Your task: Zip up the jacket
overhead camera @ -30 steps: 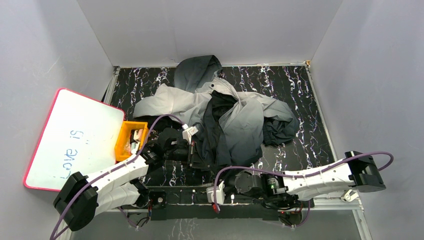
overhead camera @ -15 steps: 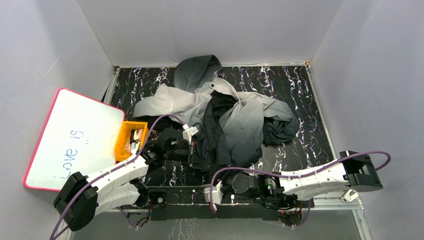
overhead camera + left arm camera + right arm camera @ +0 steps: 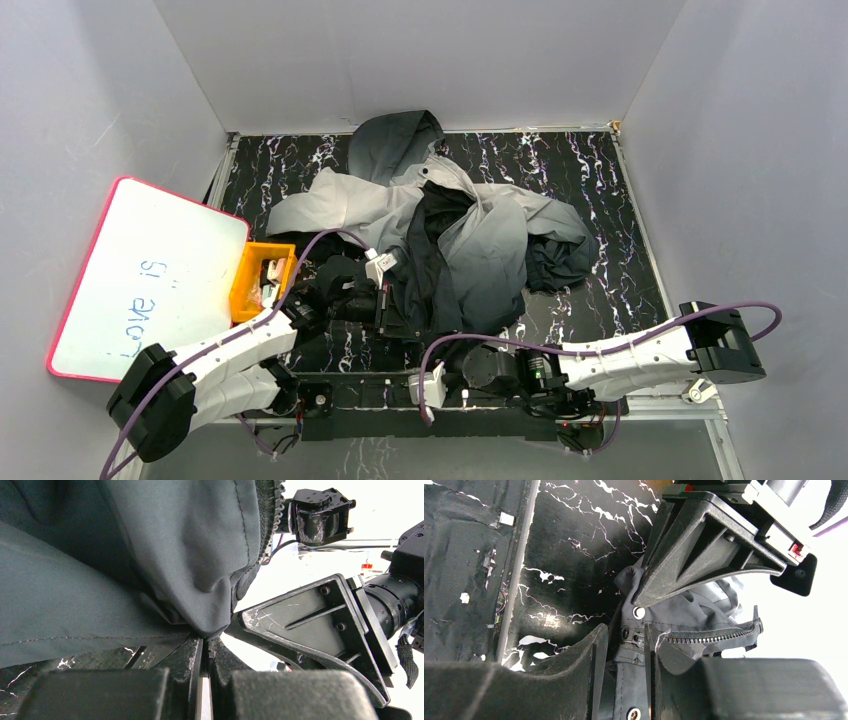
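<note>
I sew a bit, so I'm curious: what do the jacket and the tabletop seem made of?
Jacket: probably thin woven synthetic, matte; it creases softly and shows stitched seams. Tabletop: black marble-look surface with white veins; stone or print, cannot tell.

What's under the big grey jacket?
The black white-veined tabletop shows all around the soft grey-to-black hooded jacket. Anything lying beneath it is covered. The left gripper pinches its hem.

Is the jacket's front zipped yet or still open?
Open. The jacket lies with front parted, dark lining showing; the right wrist view shows one row of zipper teeth unjoined.
</note>
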Action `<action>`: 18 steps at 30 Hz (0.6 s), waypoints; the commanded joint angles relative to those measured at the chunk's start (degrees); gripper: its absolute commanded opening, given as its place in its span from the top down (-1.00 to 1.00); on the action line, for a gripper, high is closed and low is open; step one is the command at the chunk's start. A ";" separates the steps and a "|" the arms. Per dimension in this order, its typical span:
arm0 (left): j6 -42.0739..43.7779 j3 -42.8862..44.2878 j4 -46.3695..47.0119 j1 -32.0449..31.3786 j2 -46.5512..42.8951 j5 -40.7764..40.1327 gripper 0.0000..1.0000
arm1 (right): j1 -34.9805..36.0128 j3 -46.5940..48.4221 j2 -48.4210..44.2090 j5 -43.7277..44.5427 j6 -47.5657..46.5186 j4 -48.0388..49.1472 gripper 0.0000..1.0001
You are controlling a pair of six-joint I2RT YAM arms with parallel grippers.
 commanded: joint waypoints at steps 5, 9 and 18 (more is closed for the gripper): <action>0.41 0.38 -0.57 -0.30 -0.89 2.42 1.00 | 0.32 -0.01 1.11 3.26 0.67 3.34 0.31; 0.49 0.30 -0.62 -0.28 -0.84 2.46 1.00 | 0.31 -0.18 1.21 4.23 0.60 4.06 0.42; 0.51 0.12 -0.62 -0.32 -0.76 2.58 1.00 | 0.16 0.02 -0.30 5.42 2.42 5.18 0.80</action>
